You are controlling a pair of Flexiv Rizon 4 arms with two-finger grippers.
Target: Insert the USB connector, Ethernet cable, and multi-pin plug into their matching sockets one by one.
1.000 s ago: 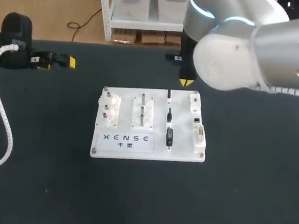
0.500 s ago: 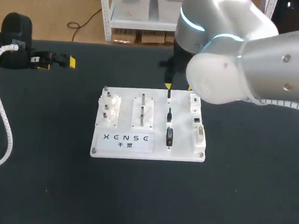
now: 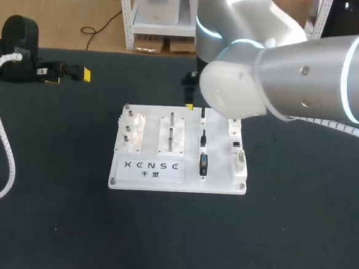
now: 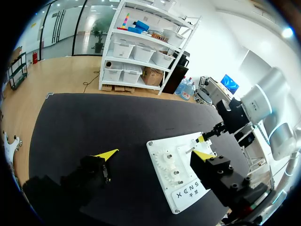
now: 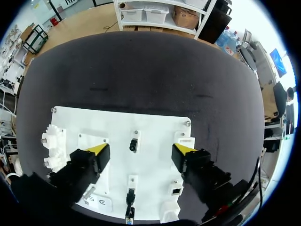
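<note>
Swung leftward, the right arm (image 3: pixel 276 73) hides its pincer (image 5: pixel 141 149) overhead; wrist view shows it open, empty, above the USB connector (image 5: pixel 133 145).

Head view: right arm (image 3: pixel 276 79) hides all but one yellow fingertip (image 3: pixel 189 105) and part of the far edge of the board (image 3: pixel 145 178); right wrist view: multi-pin plug (image 5: pixel 127 215) cut off.

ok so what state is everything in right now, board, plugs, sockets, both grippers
board: lying flat
far plug: in its holder, not plugged in
middle plug: in its holder, not plugged in
multi-pin plug: in its holder, not plugged in
sockets: all empty
left gripper: open, empty, away from the board
right gripper: open, empty, over the board's far end, fingers either side of the far plug, not touching
</note>
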